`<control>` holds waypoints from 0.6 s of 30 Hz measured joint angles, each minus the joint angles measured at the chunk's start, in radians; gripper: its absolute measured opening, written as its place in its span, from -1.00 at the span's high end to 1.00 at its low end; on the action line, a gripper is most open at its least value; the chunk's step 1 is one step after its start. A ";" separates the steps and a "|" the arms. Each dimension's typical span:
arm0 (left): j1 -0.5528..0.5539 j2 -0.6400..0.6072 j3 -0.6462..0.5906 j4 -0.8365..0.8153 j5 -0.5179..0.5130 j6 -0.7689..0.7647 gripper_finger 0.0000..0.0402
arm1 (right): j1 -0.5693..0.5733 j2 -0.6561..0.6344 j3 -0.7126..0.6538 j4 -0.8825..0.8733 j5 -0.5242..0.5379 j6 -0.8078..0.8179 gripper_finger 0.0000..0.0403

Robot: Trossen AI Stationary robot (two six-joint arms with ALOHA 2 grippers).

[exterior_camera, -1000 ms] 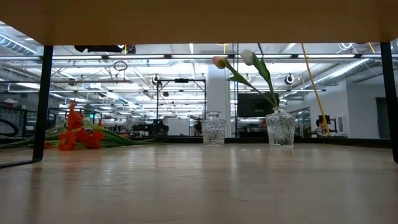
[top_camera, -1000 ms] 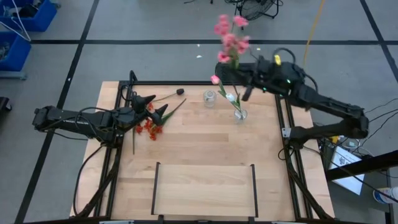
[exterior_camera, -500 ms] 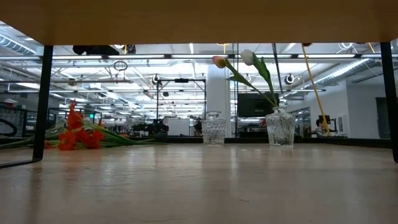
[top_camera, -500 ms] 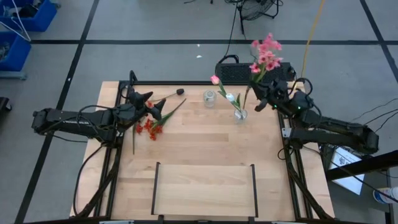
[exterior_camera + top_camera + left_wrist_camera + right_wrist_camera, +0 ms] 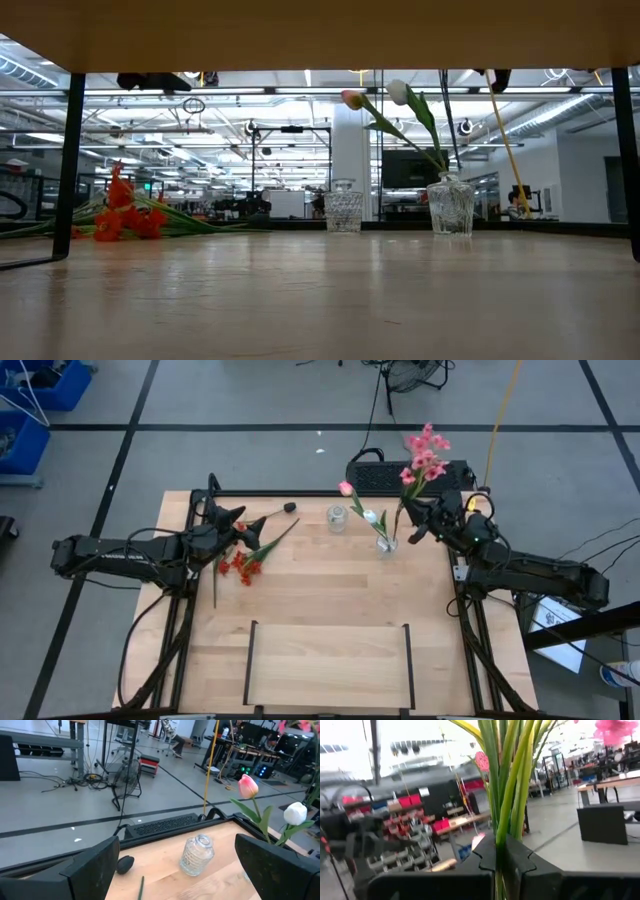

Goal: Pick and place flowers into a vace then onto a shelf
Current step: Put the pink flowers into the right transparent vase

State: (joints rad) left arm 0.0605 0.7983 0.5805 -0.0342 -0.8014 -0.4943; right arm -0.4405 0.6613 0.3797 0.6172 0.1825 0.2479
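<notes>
My right gripper (image 5: 412, 520) is shut on a bunch of pink blossom sprays (image 5: 423, 455), near the table's far right corner, right beside the glass vase (image 5: 386, 544). That vase holds the pink-red tulip (image 5: 346, 488) and the white tulip (image 5: 371, 516). In the low view the sprays' stalks (image 5: 447, 115) come down toward that vase's mouth (image 5: 450, 180). My left gripper (image 5: 248, 528) hovers open above the red sprays (image 5: 238, 565), which lie flat on the table. The shelf (image 5: 328, 678) stands at the table's near edge. My right gripper (image 5: 500, 857) pinches the bundled green stalks (image 5: 504, 825) of the pink sprays between its two fingers. The fingers lie across the stalks and come level from the table's right. The sprays stand about upright, lifted, with the blossoms (image 5: 619, 730) above the fingers.
A small glass vase (image 5: 337, 517) with nothing in it stands left of the tulip vase; it also shows between my left fingers (image 5: 197, 854). A small black object (image 5: 289, 507) lies near the far edge. Black frame rails run along both table sides.
My right gripper, shut on the pink sprays, has swung from beyond the table's far edge toward the right side and the tulip vase. It has then dropped a little. The sprays have turned more upright, and their stalks now reach down by the vase.
</notes>
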 joint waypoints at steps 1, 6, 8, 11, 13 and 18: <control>0.000 0.000 0.000 0.000 0.000 -0.008 -0.99 | -0.001 0.000 -0.001 0.021 0.000 0.003 1.00; 0.000 0.000 0.000 0.000 0.000 -0.017 -0.99 | -0.001 0.002 -0.001 0.011 -0.001 -0.012 1.00; 0.000 0.000 0.000 0.000 0.000 -0.028 -0.99 | -0.001 0.006 -0.001 -0.027 -0.003 0.000 1.00; 0.000 0.000 0.000 0.000 0.000 -0.035 -0.99 | -0.001 0.017 -0.001 -0.032 -0.018 0.001 1.00; 0.000 0.000 0.000 0.000 0.000 -0.035 -0.99 | -0.004 0.026 -0.001 -0.016 -0.027 0.001 1.00; 0.000 0.000 0.000 0.000 0.000 -0.043 -0.99 | -0.004 0.027 -0.001 0.044 -0.029 0.001 1.00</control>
State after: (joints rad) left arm 0.0605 0.7983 0.5804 -0.0341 -0.8017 -0.5371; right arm -0.4442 0.6888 0.3786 0.6613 0.1532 0.2492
